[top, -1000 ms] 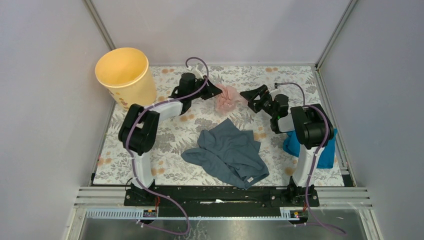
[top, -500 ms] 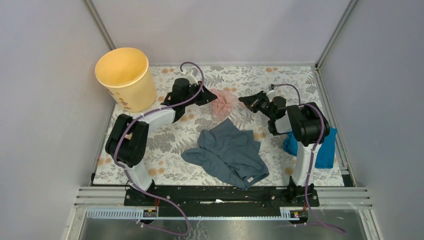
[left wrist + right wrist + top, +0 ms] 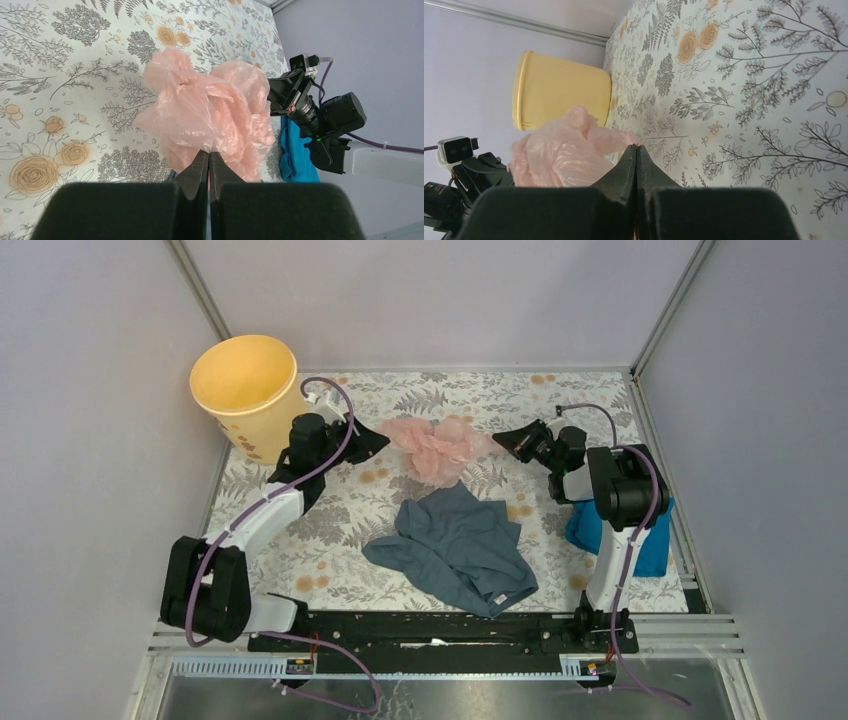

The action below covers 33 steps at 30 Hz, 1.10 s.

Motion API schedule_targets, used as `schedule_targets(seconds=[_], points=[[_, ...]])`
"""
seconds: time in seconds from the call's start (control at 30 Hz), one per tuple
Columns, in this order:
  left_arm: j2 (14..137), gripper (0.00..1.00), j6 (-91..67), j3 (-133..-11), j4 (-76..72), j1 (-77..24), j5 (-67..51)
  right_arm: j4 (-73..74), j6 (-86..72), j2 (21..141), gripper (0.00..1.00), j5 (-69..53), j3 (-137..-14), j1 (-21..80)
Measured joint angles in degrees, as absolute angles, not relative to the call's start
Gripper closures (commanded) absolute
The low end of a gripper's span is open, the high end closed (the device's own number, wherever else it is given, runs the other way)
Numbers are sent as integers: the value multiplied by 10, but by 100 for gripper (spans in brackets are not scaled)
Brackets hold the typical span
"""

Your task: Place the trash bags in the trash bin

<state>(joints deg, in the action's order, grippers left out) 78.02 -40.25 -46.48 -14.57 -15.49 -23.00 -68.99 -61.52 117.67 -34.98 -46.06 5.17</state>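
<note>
Right, I have both grippers on the bag (image 3: pixel 436 448), out at the far middle of the table (image 3: pixel 570 400). My left gripper (image 3: pixel 383 438) is clamped on the bag's left end. In its wrist view the fingers (image 3: pixel 194 174) meet, with pink film pinched at the tips. My right gripper (image 3: pixel 498 440) is closed on the right end, and its own camera shows a strand of film running into the closed tips. The bag is spread between the two, wrinkled and bunched in the middle. I cannot tell whether it is clear of the table.

The bin (image 3: pixel 250 390) stands upright in the far left corner, close behind my left gripper and apart from the bag. A grey garment (image 3: pixel 455 545) lies crumpled just on my side of the bag. A blue cloth (image 3: pixel 645 540) sits at the right edge beside my right arm.
</note>
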Motion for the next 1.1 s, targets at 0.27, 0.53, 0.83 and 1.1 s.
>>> schedule_targets(seconds=[0.27, 0.53, 0.83, 1.1], points=[[722, 100, -408, -450, -94, -140, -248, -670, -578, 1156, 100, -371, -467, 50], [628, 100, -354, -480, 36, -126, -238, -593, -505, 1095, 100, -361, -473, 50], [596, 100, -293, -598, 77, -126, -234, -531, -473, 1094, 100, -345, -522, 51], [693, 94, -268, -611, 86, -126, -206, -579, -458, 1093, 100, -375, -509, 50]])
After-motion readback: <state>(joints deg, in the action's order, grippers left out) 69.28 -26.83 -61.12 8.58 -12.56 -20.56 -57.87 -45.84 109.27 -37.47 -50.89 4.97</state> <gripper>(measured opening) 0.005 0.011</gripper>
